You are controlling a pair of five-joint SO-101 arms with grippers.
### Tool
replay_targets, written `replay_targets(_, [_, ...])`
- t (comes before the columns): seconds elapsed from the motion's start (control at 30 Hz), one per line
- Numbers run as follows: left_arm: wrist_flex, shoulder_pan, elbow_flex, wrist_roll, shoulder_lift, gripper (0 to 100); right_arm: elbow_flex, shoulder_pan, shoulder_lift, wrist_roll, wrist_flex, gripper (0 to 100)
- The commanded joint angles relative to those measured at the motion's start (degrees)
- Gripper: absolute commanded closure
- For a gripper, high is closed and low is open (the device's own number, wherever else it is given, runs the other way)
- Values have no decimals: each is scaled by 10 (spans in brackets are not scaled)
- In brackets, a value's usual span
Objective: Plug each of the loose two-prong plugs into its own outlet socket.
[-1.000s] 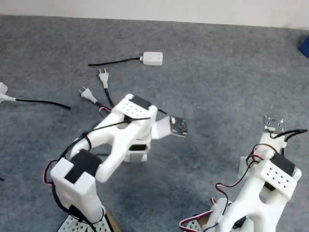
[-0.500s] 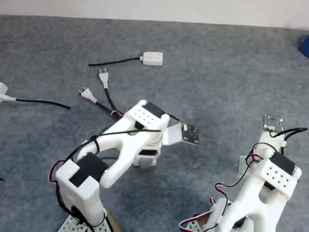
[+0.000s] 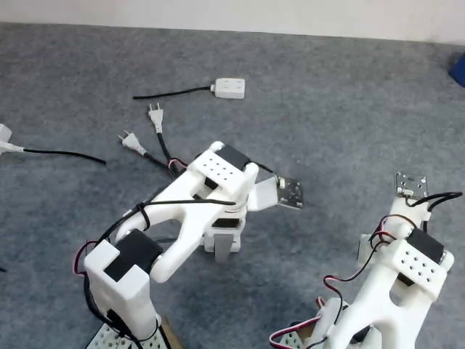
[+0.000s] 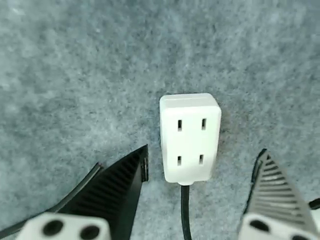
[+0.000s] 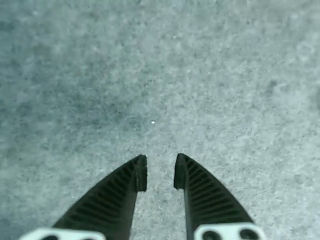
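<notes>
A grey carpeted surface is seen (bordered far off by a pale strip); a blue object is cropped at its edge.

On my desk two plugs lie left of centre, a far socket beyond them, a near socket between the jaws of my left pincer.
</notes>
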Motion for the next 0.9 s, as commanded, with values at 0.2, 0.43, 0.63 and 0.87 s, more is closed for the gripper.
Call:
replay_targets(0.2, [14,-141,-145,57,-9,686,-58,-46,-11,-4,22,893])
replay_targets(0.43, [11,-359,-277,235,-5,687,-189,-209,-9,-27,122,893])
replay_targets(0.63, [11,-547,-284,351,-4,688,-305,-351,87,-79,139,893])
replay_targets(0.87, [11,-660,-240,364,-4,688,-621,-510,444,-95,172,893])
